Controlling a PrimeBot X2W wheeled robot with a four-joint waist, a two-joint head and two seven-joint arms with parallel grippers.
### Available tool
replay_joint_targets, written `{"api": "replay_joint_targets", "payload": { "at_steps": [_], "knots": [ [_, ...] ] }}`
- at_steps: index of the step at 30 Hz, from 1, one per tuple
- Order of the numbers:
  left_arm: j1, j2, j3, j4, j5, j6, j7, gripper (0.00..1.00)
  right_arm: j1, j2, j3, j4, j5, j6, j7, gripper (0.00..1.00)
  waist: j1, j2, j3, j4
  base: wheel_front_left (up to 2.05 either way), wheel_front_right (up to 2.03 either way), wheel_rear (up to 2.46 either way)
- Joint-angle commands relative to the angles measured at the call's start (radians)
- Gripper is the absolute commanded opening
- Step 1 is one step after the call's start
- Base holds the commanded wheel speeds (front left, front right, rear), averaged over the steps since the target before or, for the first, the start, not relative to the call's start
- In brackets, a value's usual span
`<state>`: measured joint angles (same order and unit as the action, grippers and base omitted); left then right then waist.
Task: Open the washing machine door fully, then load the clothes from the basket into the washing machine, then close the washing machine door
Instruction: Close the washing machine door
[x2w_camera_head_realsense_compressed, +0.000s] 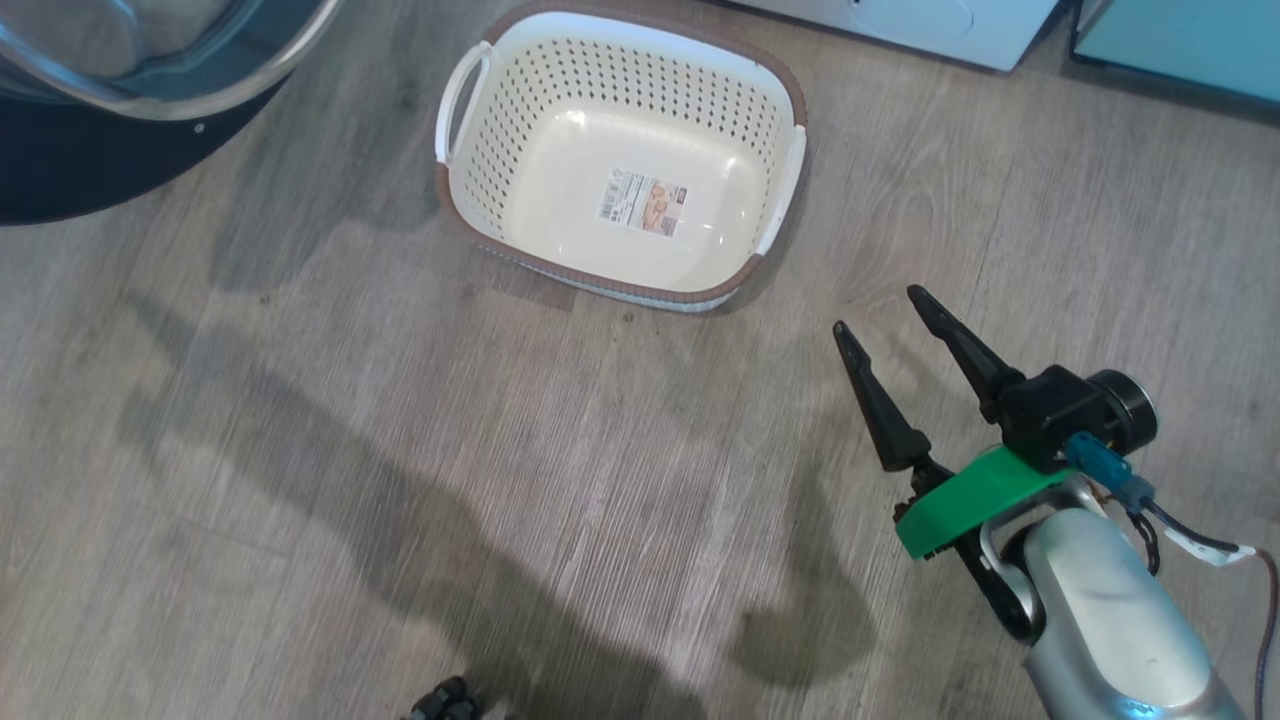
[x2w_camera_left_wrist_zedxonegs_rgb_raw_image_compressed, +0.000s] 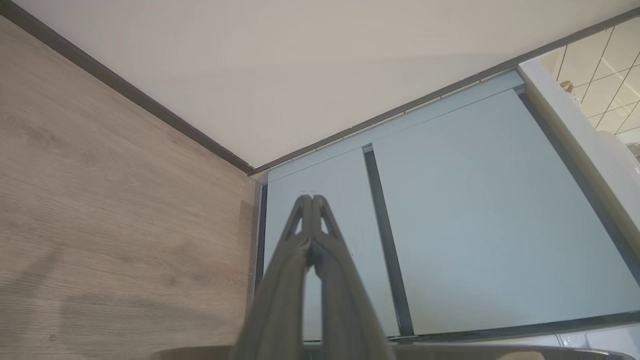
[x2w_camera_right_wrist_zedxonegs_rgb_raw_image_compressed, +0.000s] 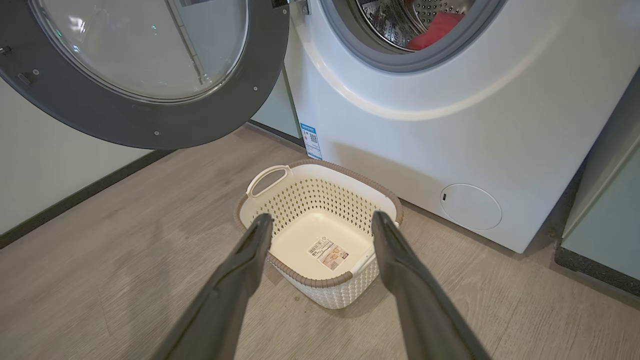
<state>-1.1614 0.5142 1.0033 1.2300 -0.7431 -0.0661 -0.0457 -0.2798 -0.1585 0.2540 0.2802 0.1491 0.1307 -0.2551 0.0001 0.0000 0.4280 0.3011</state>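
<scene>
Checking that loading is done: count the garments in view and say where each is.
1. The red garment lies in the drum of the washing machine; the basket holds none. More may be hidden deeper inside.

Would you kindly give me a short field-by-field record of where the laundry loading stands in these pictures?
washing machine door: open, swung aside from the drum
clothes: red garment lying inside the drum
basket: empty, on the floor in front of the washing machine
right gripper: fingers spread, holding nothing, above the floor near the basket
left gripper: fingers shut together, nothing between them, facing pale teal cabinets
step left: closing the door
</scene>
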Motion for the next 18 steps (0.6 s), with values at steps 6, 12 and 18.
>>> {"api": "replay_joint_targets", "payload": {
  "at_steps": [6,12,18],
  "knots": [
    [-0.025,0.071,-0.036,0.014,0.002,-0.022,0.075,0.0,-0.028,0.003,0.031,-0.042,0.002,0.0,-0.003,1.0,-0.0001,0.0,0.016,-0.012,0.0,0.0,0.0],
    [-0.042,0.049,-0.042,0.029,-0.028,-0.05,0.178,0.0,-0.029,-0.004,0.045,-0.045,0.014,0.0,-0.004,1.0,-0.0001,0.0,0.014,-0.016,0.0,0.0,0.0],
    [-0.026,0.023,-0.056,0.028,-0.056,-0.063,0.269,0.0,-0.03,-0.003,0.051,-0.035,0.017,0.0,-0.005,1.0,-0.0001,0.0,0.004,-0.015,0.0,0.0,0.0]
  ]
}}
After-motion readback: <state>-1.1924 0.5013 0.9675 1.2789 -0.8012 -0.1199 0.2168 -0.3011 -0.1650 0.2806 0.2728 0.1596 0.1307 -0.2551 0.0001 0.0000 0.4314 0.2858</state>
